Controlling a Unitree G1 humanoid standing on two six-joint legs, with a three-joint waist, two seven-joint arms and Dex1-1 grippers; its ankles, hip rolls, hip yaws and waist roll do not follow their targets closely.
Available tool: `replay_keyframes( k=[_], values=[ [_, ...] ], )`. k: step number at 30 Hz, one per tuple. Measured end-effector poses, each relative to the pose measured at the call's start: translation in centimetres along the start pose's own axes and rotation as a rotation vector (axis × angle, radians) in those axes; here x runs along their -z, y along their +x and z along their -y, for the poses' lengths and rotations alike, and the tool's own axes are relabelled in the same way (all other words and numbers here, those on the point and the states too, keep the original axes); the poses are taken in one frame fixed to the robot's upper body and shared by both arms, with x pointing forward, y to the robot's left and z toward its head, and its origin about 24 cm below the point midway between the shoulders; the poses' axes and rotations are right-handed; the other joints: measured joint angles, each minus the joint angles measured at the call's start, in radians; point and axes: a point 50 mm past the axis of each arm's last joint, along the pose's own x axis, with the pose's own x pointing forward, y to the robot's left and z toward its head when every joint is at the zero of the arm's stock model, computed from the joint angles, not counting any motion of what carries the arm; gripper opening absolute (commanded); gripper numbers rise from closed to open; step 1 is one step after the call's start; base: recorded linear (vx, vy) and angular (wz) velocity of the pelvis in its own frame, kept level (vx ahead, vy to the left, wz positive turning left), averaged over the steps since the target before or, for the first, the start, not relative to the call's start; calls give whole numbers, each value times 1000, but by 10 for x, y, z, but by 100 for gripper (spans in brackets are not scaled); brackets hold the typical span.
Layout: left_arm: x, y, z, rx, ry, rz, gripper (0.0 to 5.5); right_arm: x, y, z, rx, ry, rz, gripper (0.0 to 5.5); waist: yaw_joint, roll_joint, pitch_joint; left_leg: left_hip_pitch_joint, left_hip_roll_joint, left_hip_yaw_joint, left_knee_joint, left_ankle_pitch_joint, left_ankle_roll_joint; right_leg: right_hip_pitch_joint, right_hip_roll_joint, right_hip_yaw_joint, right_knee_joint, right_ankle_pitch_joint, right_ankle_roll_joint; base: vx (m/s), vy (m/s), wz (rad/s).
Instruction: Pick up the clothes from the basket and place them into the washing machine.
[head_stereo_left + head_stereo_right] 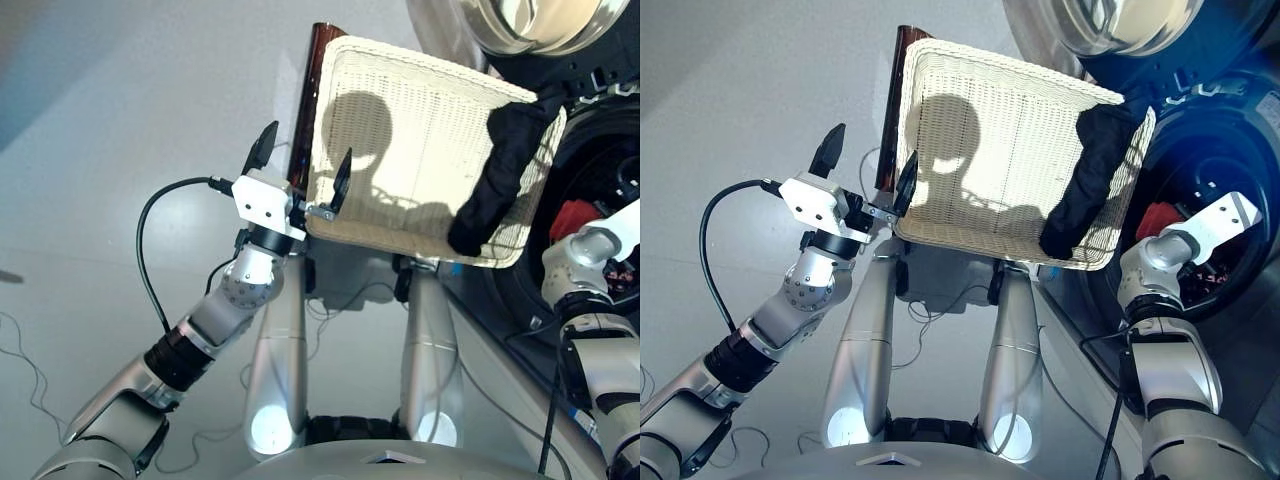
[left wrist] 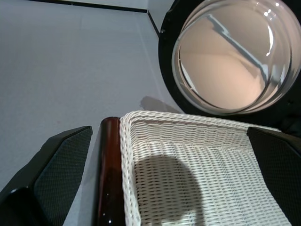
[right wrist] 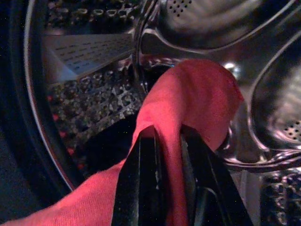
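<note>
The cream-white wicker basket (image 1: 400, 130) sits ahead of me, with a black cloth (image 1: 500, 180) draped over its right rim. My left gripper (image 1: 305, 158) is open and straddles the basket's near-left corner, one finger outside the rim and one inside; in the left wrist view its fingers (image 2: 51, 165) hold nothing. To the right, the washing machine (image 1: 600, 170) has its door (image 2: 230, 56) swung open. My right gripper (image 3: 169, 136) reaches into the steel drum (image 3: 89, 80) and is shut on a coral-red cloth (image 3: 193, 99), which also shows in the opening (image 1: 1158, 218).
A dark brown glossy bar (image 1: 312, 90) runs along the outside of the basket's left rim, between my left fingers. A black cable (image 1: 150, 240) loops from my left wrist. Thin wires (image 1: 20, 350) trail on the grey floor at left.
</note>
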Motion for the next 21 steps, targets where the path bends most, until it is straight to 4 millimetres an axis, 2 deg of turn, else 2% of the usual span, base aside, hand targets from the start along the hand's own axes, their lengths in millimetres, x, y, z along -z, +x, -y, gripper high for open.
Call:
replay_keyframes(
  k=[3, 11, 12, 13, 16, 21],
  values=[
    [-1, 1, -1, -4, 4, 4, 550, -10, 6, -1, 13, 19, 17, 0, -1, 0, 0, -36, -1, 1, 15, -1, 1, -36, 0, 6, 15, -1, 1, 0, 0, 0],
    [-2, 2, -3, -10, 9, 10, 550, -10, 14, 9, 58, -1, -5, 0, 0, 0, 0, -41, -6, 5, 13, -5, 4, -41, -5, 8, 11, -4, 6, 0, 0, 0],
    [-2, 2, -3, -8, 12, 12, 550, -9, 15, 11, 65, -4, -11, 104, 0, 0, 0, -41, -7, 5, 14, -5, 4, -41, -5, 9, 10, -4, 6, 0, 0, 0],
    [-3, 3, -3, -6, 15, 15, 550, -10, 17, 12, 77, 8, -20, 550, 0, 0, 0, -42, -7, 6, 15, -6, 4, -41, -6, 9, 10, -5, 7, 0, 0, 0],
    [-6, 7, -4, -2, 27, 33, 550, -13, 24, 22, 126, 42, -39, 550, -1, 0, 0, -42, -9, 8, 25, -6, 5, -40, -8, 10, 10, -5, 8, 0, 0, 0],
    [-7, 8, -4, -1, 29, 40, 550, -13, 25, 22, 120, 51, -44, 550, 0, 0, 0, -42, -10, 10, 31, -8, 5, -39, -9, 12, 12, -6, 10, 0, 0, 0]
  ],
)
